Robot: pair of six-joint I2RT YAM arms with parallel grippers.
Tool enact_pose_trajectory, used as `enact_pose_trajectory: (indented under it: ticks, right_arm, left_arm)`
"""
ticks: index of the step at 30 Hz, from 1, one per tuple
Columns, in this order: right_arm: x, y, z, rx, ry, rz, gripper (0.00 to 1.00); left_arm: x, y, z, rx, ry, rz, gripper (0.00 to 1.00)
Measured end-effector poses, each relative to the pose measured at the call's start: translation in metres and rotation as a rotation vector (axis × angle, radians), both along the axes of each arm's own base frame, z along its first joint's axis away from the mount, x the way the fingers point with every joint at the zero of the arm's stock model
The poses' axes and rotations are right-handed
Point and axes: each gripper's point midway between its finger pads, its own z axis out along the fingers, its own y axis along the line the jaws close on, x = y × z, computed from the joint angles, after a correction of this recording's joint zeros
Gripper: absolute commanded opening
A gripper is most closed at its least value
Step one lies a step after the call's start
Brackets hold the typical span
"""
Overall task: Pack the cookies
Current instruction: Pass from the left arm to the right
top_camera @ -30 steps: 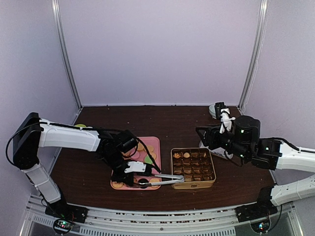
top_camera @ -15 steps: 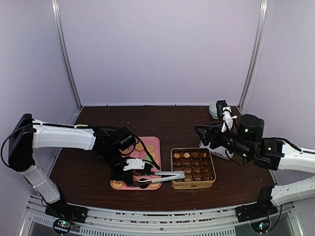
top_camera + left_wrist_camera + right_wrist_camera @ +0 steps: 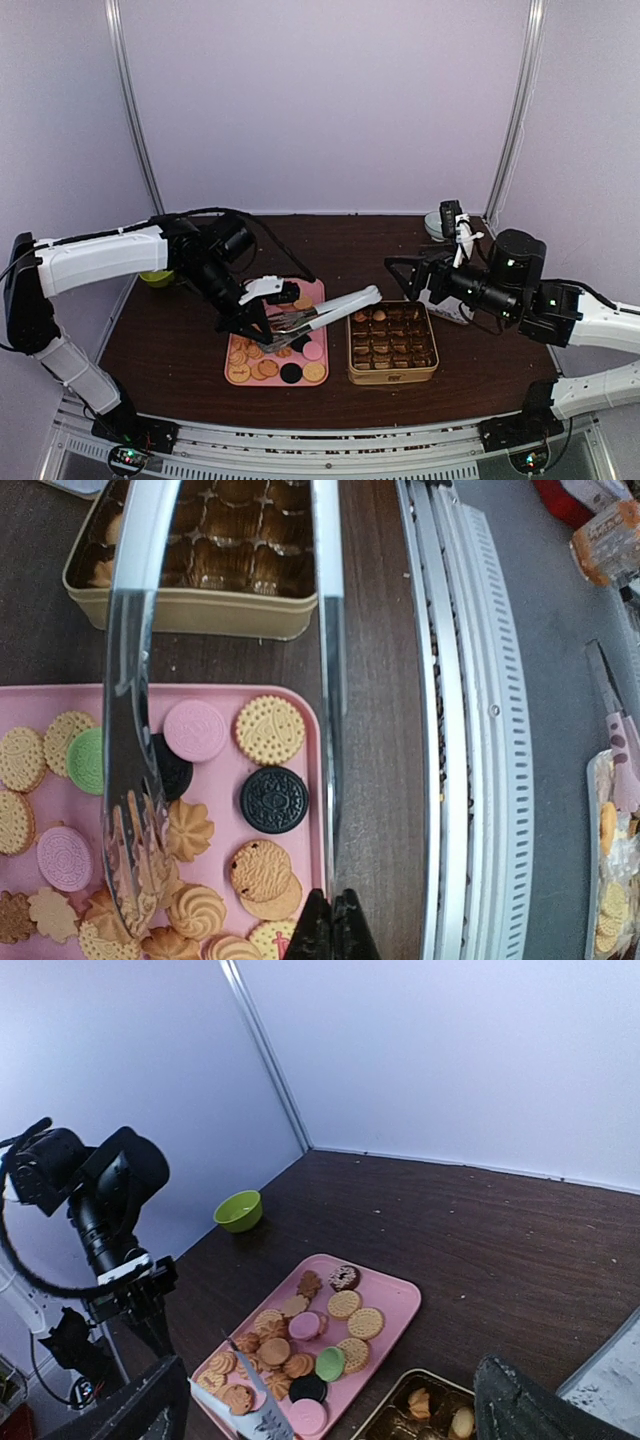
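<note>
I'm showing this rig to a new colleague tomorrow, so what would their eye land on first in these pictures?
The pink tray left of centre on the dark table, crowded with tan, pink, black and green cookies. Then the metal tongs gripped in the left pincer, slanting over the tray toward the gold tin beside it on the right, whose compartments are partly filled.

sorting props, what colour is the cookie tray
The tray is pink, clearest in the left wrist view.
</note>
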Motion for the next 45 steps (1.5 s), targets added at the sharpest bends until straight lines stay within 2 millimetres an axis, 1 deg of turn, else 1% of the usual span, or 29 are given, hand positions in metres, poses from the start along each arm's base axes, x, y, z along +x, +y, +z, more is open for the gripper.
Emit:
enact_pose_trajectory:
  ticks: [3, 6, 8, 13, 15, 17, 23, 29, 33, 37, 39, 41, 45]
  right_arm:
    - [-0.008, 0.01, 0.01, 0.042, -0.013, 0.09, 1.0]
    - [-0.018, 0.023, 0.017, 0.085, -0.018, 0.2, 1.0]
    - [-0.024, 0.034, 0.015, 0.101, -0.003, 0.275, 1.0]
    - [-0.034, 0.059, 0.003, 0.117, 0.053, 0.415, 1.0]
    - [-0.036, 0.067, 0.003, 0.127, 0.067, 0.451, 1.0]
    - [-0.035, 0.075, 0.007, 0.148, 0.065, 0.477, 1.0]
    - [-0.028, 0.094, 0.022, 0.204, 0.044, 0.522, 0.95]
    - [-0.02, 0.112, 0.025, 0.218, 0.047, 0.551, 0.86]
    - [-0.021, 0.119, 0.026, 0.23, 0.044, 0.564, 0.8]
    - [-0.022, 0.125, 0.026, 0.248, 0.054, 0.574, 0.76]
    - [-0.022, 0.128, 0.028, 0.262, 0.057, 0.579, 0.72]
    - [-0.022, 0.13, 0.029, 0.272, 0.057, 0.583, 0.68]
    - [-0.023, 0.132, 0.029, 0.283, 0.069, 0.587, 0.65]
  left_arm:
    - [0.003, -0.001, 0.018, -0.059, 0.041, 0.013, 0.0]
    - [0.001, -0.003, 0.036, -0.115, 0.085, 0.014, 0.0]
    - [-0.001, -0.004, 0.049, -0.157, 0.123, 0.01, 0.0]
    - [-0.005, -0.006, 0.07, -0.237, 0.195, 0.003, 0.0]
    - [-0.006, -0.007, 0.077, -0.259, 0.213, 0.001, 0.0]
    - [-0.007, -0.008, 0.081, -0.275, 0.223, -0.004, 0.0]
    - [-0.01, -0.01, 0.088, -0.305, 0.245, -0.017, 0.0]
    - [-0.01, -0.011, 0.09, -0.312, 0.25, -0.02, 0.0]
    - [-0.01, -0.012, 0.092, -0.315, 0.246, -0.021, 0.0]
    - [-0.01, -0.011, 0.091, -0.308, 0.252, -0.016, 0.0]
    - [-0.01, -0.011, 0.091, -0.305, 0.253, -0.012, 0.0]
    - [-0.009, -0.01, 0.09, -0.3, 0.252, -0.009, 0.0]
    - [-0.008, -0.01, 0.088, -0.29, 0.249, -0.003, 0.0]
